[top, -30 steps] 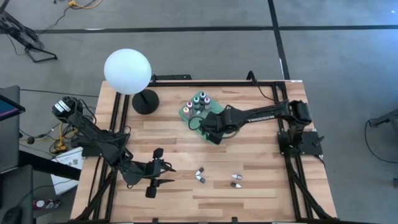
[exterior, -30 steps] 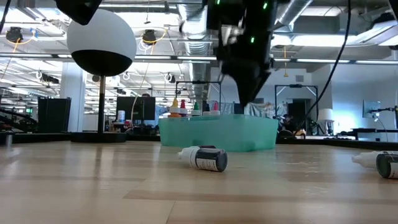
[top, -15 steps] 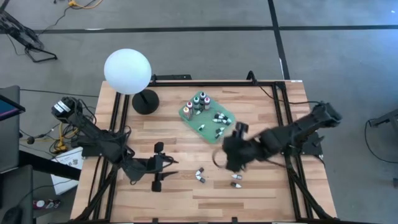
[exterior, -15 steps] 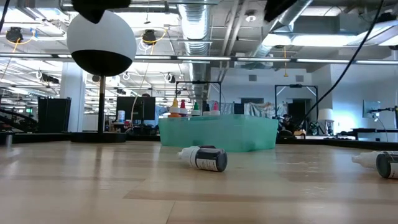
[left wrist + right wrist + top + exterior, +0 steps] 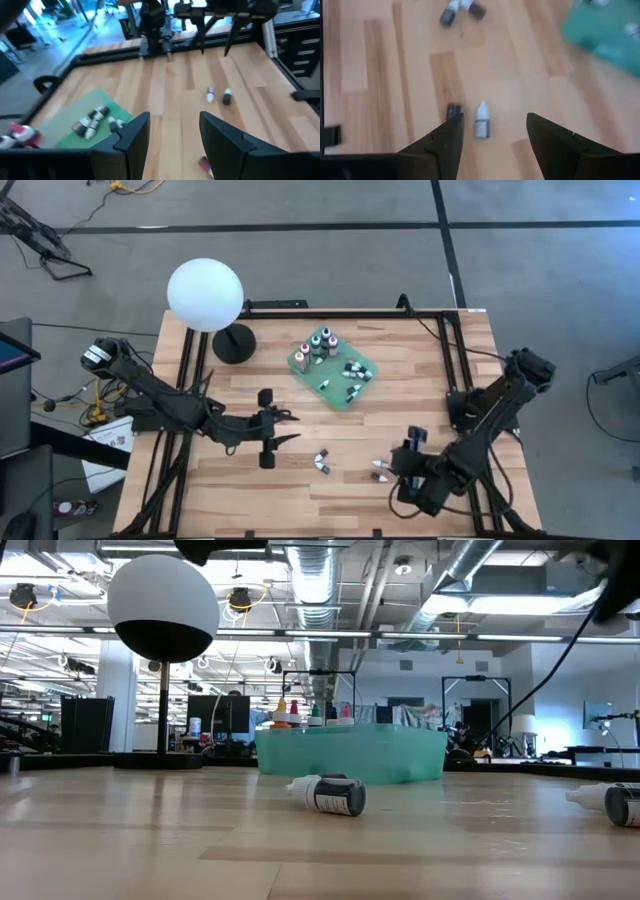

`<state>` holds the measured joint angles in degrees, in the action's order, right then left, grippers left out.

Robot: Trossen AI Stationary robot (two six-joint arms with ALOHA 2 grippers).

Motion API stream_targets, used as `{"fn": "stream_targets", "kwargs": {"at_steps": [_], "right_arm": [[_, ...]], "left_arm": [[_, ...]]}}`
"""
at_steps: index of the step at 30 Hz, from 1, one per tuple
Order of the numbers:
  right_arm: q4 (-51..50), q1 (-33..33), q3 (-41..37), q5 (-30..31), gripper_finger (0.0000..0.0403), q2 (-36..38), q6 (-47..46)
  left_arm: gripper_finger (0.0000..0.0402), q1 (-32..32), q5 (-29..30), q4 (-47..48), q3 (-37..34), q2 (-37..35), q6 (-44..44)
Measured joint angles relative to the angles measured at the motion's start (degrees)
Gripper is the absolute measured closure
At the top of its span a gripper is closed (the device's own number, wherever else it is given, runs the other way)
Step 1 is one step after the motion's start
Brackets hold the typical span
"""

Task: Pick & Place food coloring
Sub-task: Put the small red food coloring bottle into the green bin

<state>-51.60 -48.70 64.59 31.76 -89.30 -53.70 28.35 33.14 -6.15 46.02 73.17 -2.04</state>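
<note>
Four small food coloring bottles lie on their sides on the wood: one pair and a second pair. More bottles stand or lie in the green tray. My right gripper is open, hovering just right of the second pair. In its wrist view a white-tipped bottle and a dark one lie ahead between its fingers. My left gripper is open above bare wood, left of the first pair. Its wrist view shows two bottles farther off.
A white globe lamp on a black base stands at the far left. In the low view one bottle lies before the tray, and another lies at the right edge. Black frame rails line the table's left and right sides.
My right gripper has swung away from above the green tray toward the table's near right, ending beside the loose pair of bottles. My left gripper has moved toward the far edge and slightly toward the table's right. The bottles on the wood have stayed put.
</note>
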Motion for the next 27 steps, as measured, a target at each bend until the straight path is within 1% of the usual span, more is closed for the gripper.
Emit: {"fn": "stream_targets", "kwargs": {"at_steps": [2,5,7,10,12,17,22,27], "right_arm": [[4.5,-0.27,-3.27,-0.52,0.0198,-0.02,-0.02],[8.72,0.36,-7.38,-0.62,0.0204,-0.02,0.55],[13.03,1.65,-9.63,-2.65,0.0207,-0.02,0.72],[18.73,3.35,-12.61,-7.88,0.0212,-0.02,3.35],[19.87,4.33,-13.52,-9.14,0.0215,-0.02,4.36],[20.55,6.18,-14.27,-9.62,0.0223,-0.02,4.24],[21.04,6.48,-14.29,-9.59,0.023,-0.02,4.2],[21.47,6.44,-14.29,-9.63,0.0232,-0.02,4.18]], "left_arm": [[0.0235,0.0,-1.92,0.96,0.0,0.0,-1.87],[0.0235,0.29,-4.49,3.6,0.0,0.0,-4.02],[0.0235,0.73,-6.16,5.91,0.0,0.0,-6.14],[0.0235,1.48,-7.08,8.99,0.0,0.0,-7.78],[0.0235,1.69,-7.04,9.98,0.0,0.02,-7.81],[0.0235,1.18,-6.73,9.22,0.0,0.02,-4.29],[0.0235,0.77,-7.21,9.27,0.0,0.02,-3.42],[0.0235,0.77,-7.27,9.51,0.0,0.03,-0.59]]}}
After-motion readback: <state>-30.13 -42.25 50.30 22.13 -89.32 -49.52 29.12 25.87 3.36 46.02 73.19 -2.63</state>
